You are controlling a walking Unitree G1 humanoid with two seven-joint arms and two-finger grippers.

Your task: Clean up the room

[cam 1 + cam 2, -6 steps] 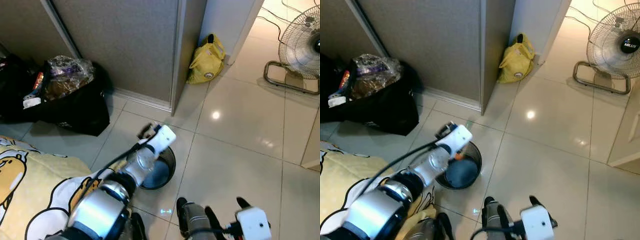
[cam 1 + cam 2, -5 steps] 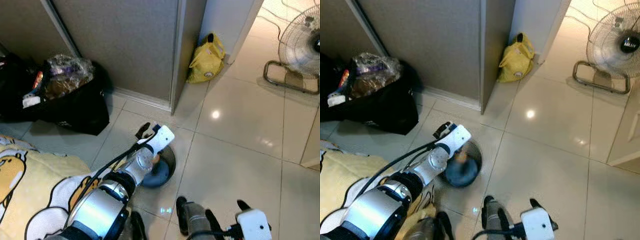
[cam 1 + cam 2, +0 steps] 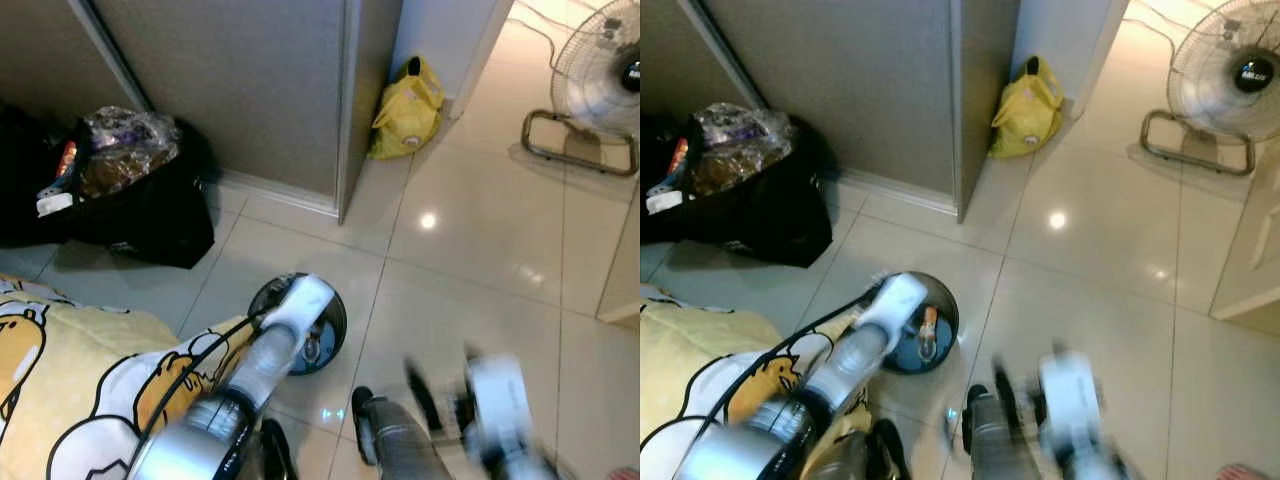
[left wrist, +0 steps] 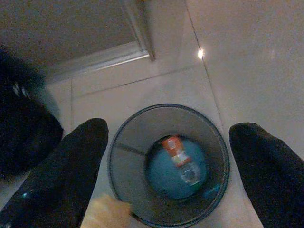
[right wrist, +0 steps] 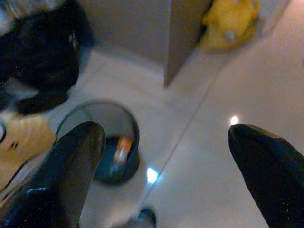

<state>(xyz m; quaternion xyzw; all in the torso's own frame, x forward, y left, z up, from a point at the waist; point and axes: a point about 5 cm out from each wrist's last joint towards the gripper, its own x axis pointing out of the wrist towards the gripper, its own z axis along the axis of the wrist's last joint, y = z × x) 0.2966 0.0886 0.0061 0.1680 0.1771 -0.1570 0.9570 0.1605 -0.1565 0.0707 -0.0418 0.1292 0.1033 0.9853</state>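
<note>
A round dark mesh bin (image 3: 322, 330) stands on the tiled floor in front of me. A small bottle with an orange cap (image 3: 927, 335) lies inside it on the blue bottom, free of any finger. My left gripper (image 4: 166, 175) hovers straight above the bin, open, its fingers (image 4: 61, 175) spread wider than the rim and holding nothing. The bottle (image 4: 179, 159) sits between them, well below. My right gripper (image 3: 440, 385) is blurred in motion low on the right, open and empty. From its wrist the bin (image 5: 102, 137) and bottle (image 5: 121, 149) lie off to one side.
A black bag stuffed with rubbish (image 3: 120, 190) lies by the grey wall at left. A yellow bag (image 3: 408, 108) rests against the wall corner, and a floor fan (image 3: 595, 90) stands at the far right. A yellow cartoon blanket (image 3: 70, 370) covers the near left.
The bottle, earlier at my left gripper's fingers inside the bin's mouth, now lies loose on the bottom. My left wrist has drawn back toward me. My right arm has shifted and blurs.
</note>
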